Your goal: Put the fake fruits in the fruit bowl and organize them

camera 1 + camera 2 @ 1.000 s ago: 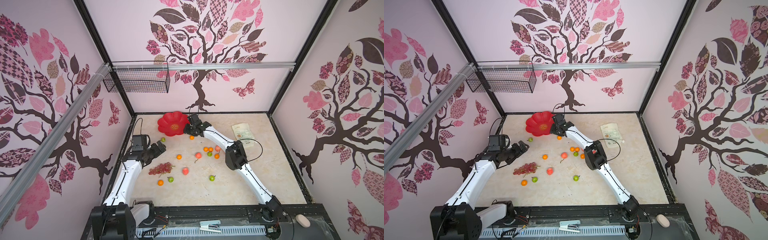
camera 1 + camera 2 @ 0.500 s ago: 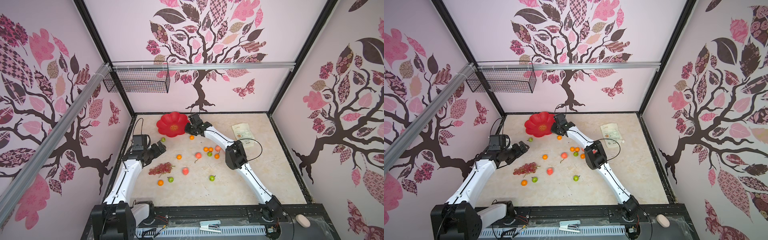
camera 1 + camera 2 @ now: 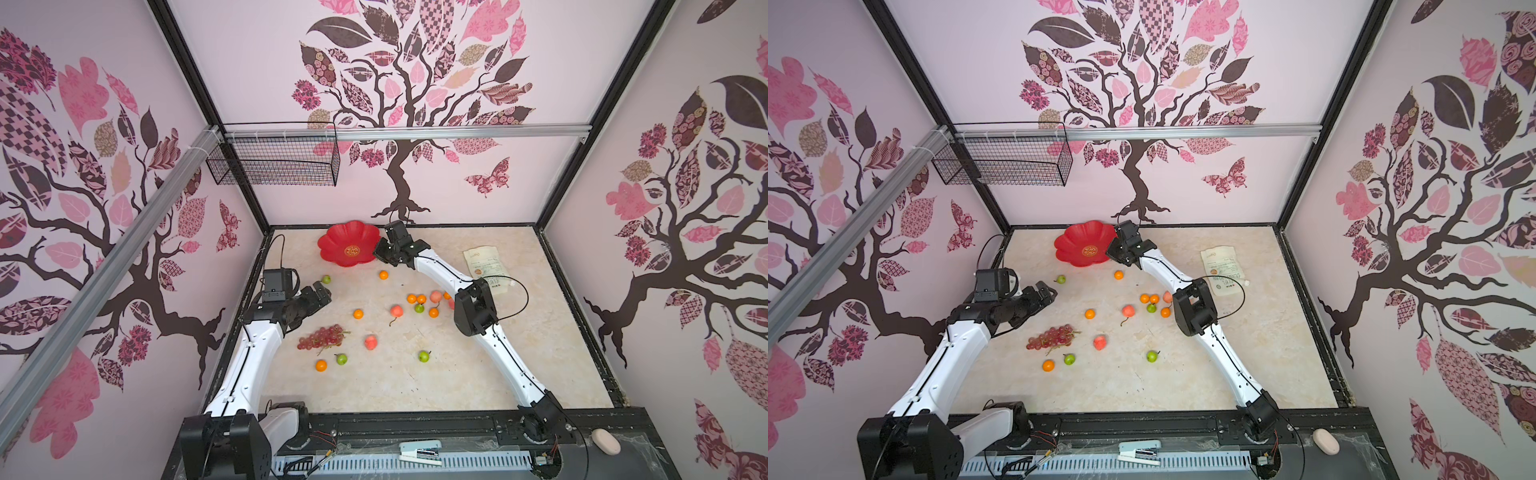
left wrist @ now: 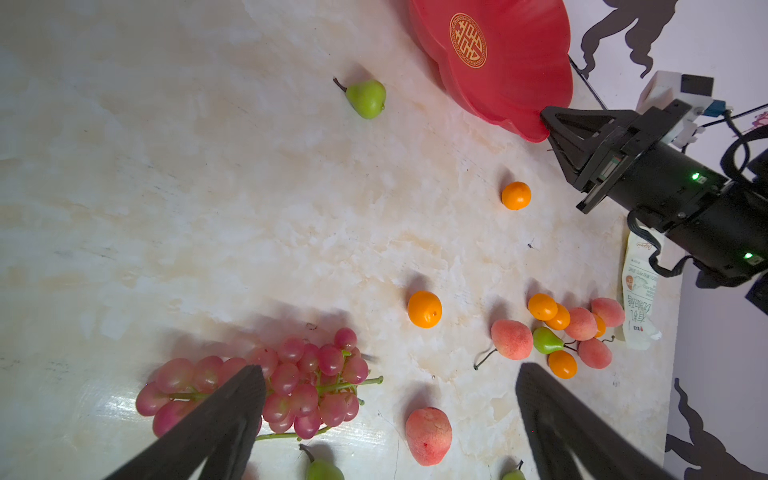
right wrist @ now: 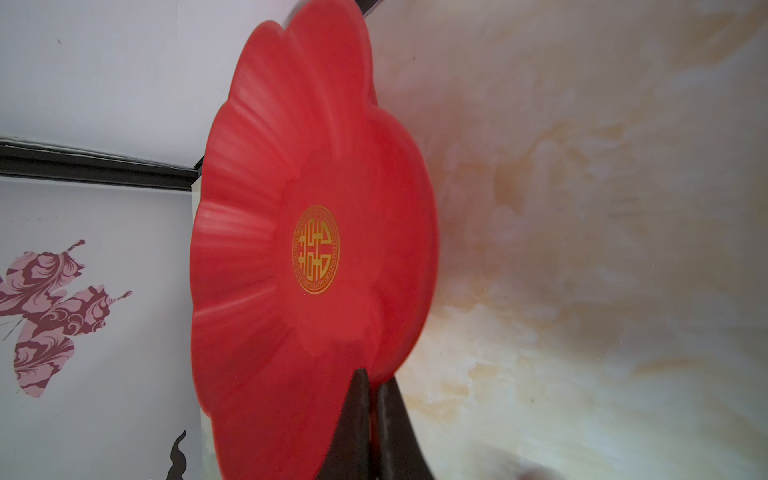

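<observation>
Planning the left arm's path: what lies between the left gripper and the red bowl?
Only a green pear, shown in both top views.

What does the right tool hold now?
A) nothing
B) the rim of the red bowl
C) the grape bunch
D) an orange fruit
B: in the right wrist view the right tool is shut on the edge of the red bowl.

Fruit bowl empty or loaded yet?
Empty: the fruit bowl shows only bare red inside and its gold emblem; the fruits lie on the table.
</observation>
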Robot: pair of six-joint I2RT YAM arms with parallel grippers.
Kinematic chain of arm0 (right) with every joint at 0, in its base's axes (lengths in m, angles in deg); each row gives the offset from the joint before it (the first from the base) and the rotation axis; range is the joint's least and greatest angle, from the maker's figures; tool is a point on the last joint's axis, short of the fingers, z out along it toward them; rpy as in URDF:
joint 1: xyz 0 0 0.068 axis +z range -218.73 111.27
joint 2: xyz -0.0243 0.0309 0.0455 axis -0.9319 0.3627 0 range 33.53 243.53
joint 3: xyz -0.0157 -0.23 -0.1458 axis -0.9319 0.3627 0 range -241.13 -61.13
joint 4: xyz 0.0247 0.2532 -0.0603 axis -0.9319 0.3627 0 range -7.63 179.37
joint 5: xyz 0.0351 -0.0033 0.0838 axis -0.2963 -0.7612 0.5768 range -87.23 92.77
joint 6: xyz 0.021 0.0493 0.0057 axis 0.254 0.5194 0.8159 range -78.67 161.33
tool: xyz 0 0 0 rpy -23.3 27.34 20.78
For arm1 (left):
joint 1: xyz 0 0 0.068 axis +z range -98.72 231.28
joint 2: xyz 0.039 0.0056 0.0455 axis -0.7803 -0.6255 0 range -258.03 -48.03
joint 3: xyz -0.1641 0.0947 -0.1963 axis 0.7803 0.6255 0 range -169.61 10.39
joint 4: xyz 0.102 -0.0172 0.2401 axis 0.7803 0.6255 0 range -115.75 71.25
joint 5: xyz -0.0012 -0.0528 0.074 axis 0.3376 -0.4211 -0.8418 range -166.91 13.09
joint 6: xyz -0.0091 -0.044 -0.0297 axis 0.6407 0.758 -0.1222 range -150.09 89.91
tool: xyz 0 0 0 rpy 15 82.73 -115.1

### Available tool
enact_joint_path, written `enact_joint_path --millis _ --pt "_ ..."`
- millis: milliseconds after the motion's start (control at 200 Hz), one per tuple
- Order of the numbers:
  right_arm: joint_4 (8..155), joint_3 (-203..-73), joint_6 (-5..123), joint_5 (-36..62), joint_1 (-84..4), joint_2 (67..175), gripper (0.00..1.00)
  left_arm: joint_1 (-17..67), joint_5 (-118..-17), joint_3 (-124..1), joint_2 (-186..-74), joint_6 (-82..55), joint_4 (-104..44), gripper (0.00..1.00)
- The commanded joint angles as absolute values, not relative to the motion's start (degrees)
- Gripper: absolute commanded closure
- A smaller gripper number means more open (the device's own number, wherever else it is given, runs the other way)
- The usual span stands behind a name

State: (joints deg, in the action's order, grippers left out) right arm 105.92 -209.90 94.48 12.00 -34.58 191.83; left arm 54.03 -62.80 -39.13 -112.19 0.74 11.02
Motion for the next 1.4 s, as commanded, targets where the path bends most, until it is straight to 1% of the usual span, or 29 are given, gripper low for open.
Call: enact_joint_path --millis 0,255,325,385,555,720,910,1140,1395 --pt "105.66 -211.67 94.00 12.72 -34.98 187.39 1.00 54.29 -62.70 -42.09 -110.97 -0.18 11.51 0.02" --pt "105.73 -206.23 92.95 10.91 -37.62 180.06 1.00 53.94 -59.28 -44.76 -111.90 -2.23 10.86 0.02" --pt "106.09 -203.25 91.78 10.02 -38.79 177.74 1.00 52.07 -59.50 -46.20 -113.52 -2.92 10.76 0.02" --pt "106.58 -200.42 90.73 9.63 -39.82 175.64 1.00 48.82 -61.10 -47.78 -115.05 -3.73 10.79 0.02" --pt "103.86 -186.36 89.35 9.56 -43.38 166.03 1.00 40.86 -61.18 -51.64 -119.81 -4.09 8.26 0.02" --pt "97.20 -167.10 89.23 9.72 -47.77 155.48 1.00 34.51 -61.31 -55.19 -124.08 -5.04 7.14 0.02" --pt "95.17 -152.80 86.16 10.46 -51.34 147.36 1.00 28.29 -61.01 -56.93 -127.51 -6.14 5.55 0.02" --pt "93.45 -141.15 83.89 10.89 -52.12 141.01 1.00 22.57 -60.84 -57.03 -129.49 -6.89 4.75 0.02" --pt "92.25 -132.85 83.52 10.59 -52.12 136.50 1.00 21.01 -60.55 -54.62 -127.97 -6.69 4.48 0.02"
